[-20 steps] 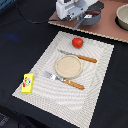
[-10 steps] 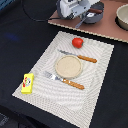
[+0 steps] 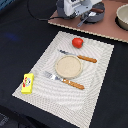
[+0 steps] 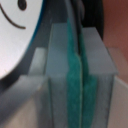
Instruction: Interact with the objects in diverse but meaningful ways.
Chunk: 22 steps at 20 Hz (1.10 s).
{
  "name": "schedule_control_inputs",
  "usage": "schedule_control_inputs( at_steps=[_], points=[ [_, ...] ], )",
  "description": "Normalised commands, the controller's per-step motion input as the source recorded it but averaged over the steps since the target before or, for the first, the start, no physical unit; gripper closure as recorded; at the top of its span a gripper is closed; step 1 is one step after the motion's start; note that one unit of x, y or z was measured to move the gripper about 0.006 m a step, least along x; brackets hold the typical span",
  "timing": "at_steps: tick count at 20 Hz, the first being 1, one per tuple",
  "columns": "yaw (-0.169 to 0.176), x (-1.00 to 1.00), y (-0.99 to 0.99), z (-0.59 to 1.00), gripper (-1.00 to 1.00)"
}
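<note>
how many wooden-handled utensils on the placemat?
2. The knife lies just past the round tan plate, on the tomato side; the fork lies on the plate's opposite side, nearer the yellow box. None look hidden.

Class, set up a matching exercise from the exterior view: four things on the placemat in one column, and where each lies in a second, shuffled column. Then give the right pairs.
Things:
1. tomato
2. yellow box
3. plate
4. fork

Places:
A. middle of the placemat
B. near-left corner of the placemat
C. far edge of the placemat, beyond the plate
D. just on the plate's near side

Pairs: 1-C, 2-B, 3-A, 4-D
</note>
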Motion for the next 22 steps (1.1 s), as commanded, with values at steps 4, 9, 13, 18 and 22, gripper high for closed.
schedule_control_inputs(
  at_steps=[4, 9, 13, 18, 22],
  points=[
    [-0.046, 0.73, 0.07, 0.91, -1.0],
    [-0.034, 0.64, 0.1, 0.96, -1.0],
    [-0.007, 0.51, 0.15, 0.99, -1.0],
    [0.0, 0.46, 0.21, 0.87, -1.0],
    [0.0, 0.32, 0.29, 0.24, -1.0]
  ],
)
